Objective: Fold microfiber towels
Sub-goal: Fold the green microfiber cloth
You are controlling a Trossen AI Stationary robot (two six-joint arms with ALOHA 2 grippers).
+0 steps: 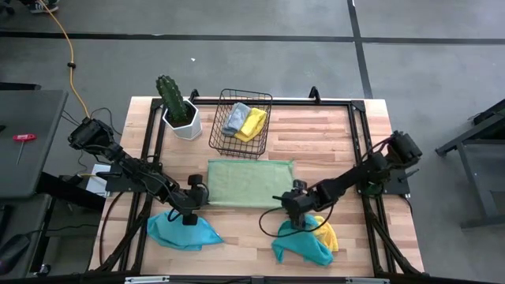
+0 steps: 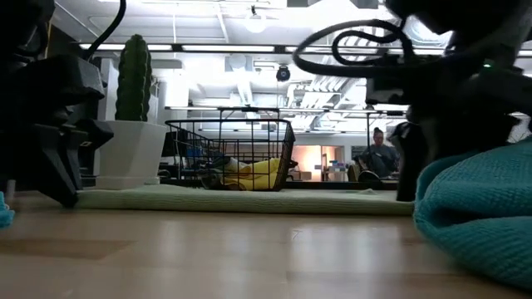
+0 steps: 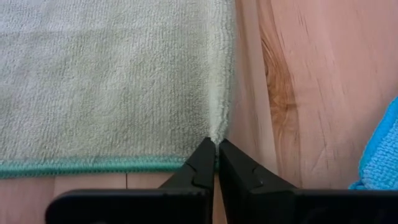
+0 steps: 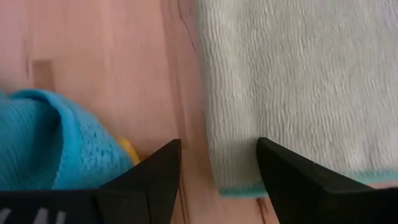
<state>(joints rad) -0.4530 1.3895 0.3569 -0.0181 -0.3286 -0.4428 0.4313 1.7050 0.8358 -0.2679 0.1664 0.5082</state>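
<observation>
My left fingers [image 3: 216, 149] are pinched shut on the green towel's [image 3: 112, 81] corner; my right fingers [image 4: 219, 163] stand apart, straddling its other near corner on the bench [image 1: 316, 142].

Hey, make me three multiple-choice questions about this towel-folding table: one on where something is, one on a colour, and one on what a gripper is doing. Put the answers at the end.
1. Where does the flat light green microfiber towel lie?
A. Inside the black wire basket
B. On the wooden table, in front of the black wire basket
C. Under the cactus pot

2. What colours are the folded cloths in the basket?
A. Grey and yellow
B. Red and white
C. Both teal

3. What state is the left gripper in?
A. Wide open above the basket
B. Shut on a corner of the green towel
C. Holding the cactus

Answers:
1. B, the high view shows it spread flat between both arms.
2. A, a grey and a yellow cloth sit side by side.
3. B, the left wrist view shows its fingers pinched on the towel's corner.
</observation>
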